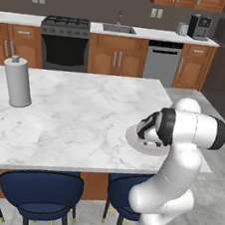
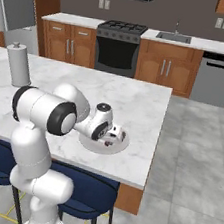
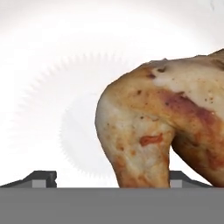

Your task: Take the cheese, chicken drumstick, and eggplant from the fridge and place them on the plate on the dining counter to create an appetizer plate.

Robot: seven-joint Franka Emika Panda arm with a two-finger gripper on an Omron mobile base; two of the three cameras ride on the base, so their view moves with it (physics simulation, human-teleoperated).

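The chicken drumstick (image 3: 166, 127), glossy brown with paler patches, lies on the pale plate (image 3: 57, 87) close under the hand camera. My gripper (image 3: 111, 179) is open. Its two dark fingertips (image 3: 43, 178) stand wide apart, one on each side of the drumstick's lower end, with a clear gap on the left. From the base views, the gripper (image 2: 114, 137) hangs low over the plate (image 2: 122, 144) near the right front edge of the dining counter (image 2: 135, 102). The arm covers most of the plate (image 1: 134, 136) in the left base view. The cheese and the eggplant are out of view.
A tall grey canister (image 1: 18, 82) stands on the counter's far left. Blue stools (image 1: 41, 190) are tucked under the counter's front edge. Stove (image 1: 65, 40), sink and dishwasher line the back wall. The grey fridge (image 2: 15, 4) is at the far left.
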